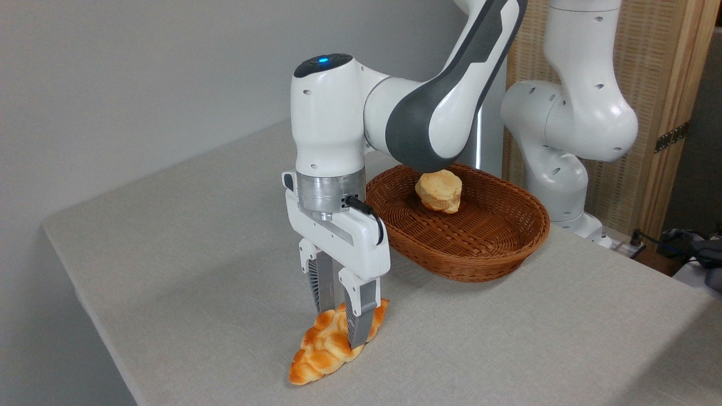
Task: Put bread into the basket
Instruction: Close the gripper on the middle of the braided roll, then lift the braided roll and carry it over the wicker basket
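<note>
Straddling the bread (324, 345) on the tabletop (186, 242), the pincer (341, 324) stands narrowed with a finger at each side of the loaf. Behind it, well apart, the basket (479, 256) holds a pale bun (439, 191). The arm (434, 113) hides the basket's far-left rim.

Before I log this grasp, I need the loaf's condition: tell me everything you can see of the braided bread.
The bread is a long braided loaf, golden-orange with browned bumps and a glossy crust, tapering to pointed ends. It lies flat and diagonal on the grey table, near its front edge, well outside the basket. The gripper straddles its far half, one finger on each side, apparently touching it.
</note>
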`<action>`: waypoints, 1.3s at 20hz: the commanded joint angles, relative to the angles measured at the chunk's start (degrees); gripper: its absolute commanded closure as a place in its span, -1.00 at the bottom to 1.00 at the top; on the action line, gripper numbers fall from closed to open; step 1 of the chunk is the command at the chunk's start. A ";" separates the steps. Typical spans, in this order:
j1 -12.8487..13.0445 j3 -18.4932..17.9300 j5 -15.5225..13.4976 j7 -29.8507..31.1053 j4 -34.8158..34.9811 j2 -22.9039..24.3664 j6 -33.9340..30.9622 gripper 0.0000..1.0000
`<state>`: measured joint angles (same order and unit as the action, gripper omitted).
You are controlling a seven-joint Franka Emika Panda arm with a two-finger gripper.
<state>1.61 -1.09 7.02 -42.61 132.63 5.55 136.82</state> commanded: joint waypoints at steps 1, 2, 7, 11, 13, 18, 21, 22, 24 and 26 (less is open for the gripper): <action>0.33 -0.14 0.80 -0.90 0.61 -0.02 1.61 0.23; 0.33 -0.14 0.80 -0.90 0.70 0.07 1.61 0.23; 0.33 -0.14 0.80 -0.90 0.70 -0.02 1.52 0.23; 0.33 -0.14 0.80 -0.90 0.61 0.07 1.26 0.23; 0.33 -0.14 0.71 -0.99 0.61 0.07 1.17 0.23; 0.33 -0.14 0.01 -0.99 0.17 1.04 -0.41 0.25; 0.24 -0.32 -1.39 -0.99 -0.36 2.88 -2.34 0.26; 0.24 -0.41 -2.35 -0.90 -0.97 3.84 -3.65 0.26; 0.24 -0.41 -4.11 -0.90 -2.46 6.39 -7.86 0.29; 0.33 -0.41 -5.70 -0.90 -2.56 10.16 -13.22 0.29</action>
<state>1.61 -1.12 4.00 -42.79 130.64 9.73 131.11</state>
